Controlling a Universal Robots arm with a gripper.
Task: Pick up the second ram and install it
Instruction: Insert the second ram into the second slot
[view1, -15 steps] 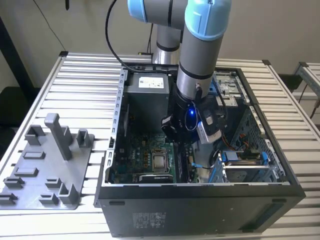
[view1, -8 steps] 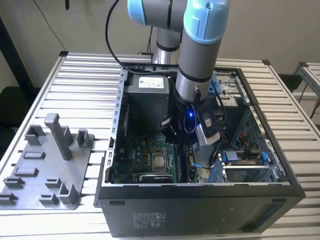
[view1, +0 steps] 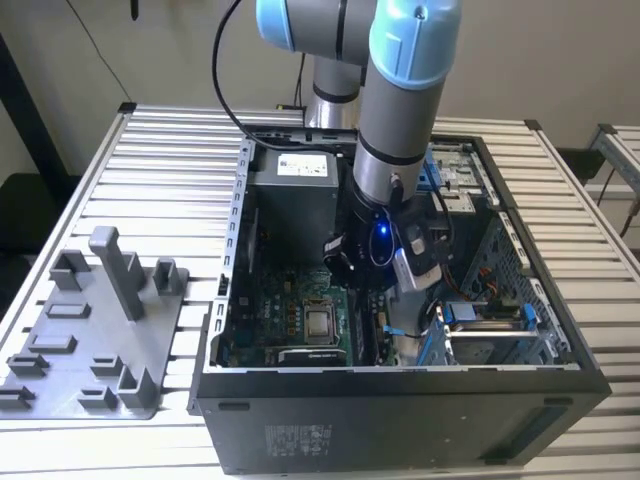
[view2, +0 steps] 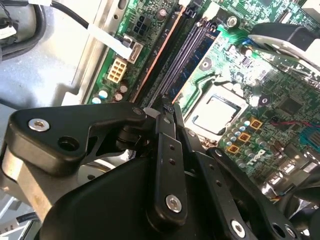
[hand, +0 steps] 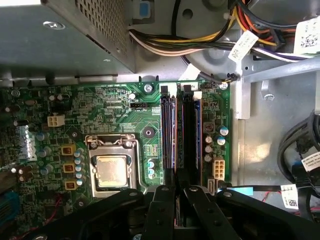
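In the exterior view, the arm reaches down into the open computer case (view1: 400, 385) on the worktop (view1: 170, 170). The end effector (view1: 380, 290) hangs low over the green board, at about 3 o'clock from the square chip socket (view1: 320, 322).

In the second wrist view, the end effector (view2: 167, 106) has its fingers (view2: 169, 150) pressed close together. They seem to pinch a thin dark strip. I think that strip is the ram stick (view2: 182, 65), seen from its edge.

In the first wrist view, the ram stick (hand: 180, 135) runs straight out from the end effector (hand: 176, 192). Its long side lies along the black slots (hand: 167, 130), just beside them.
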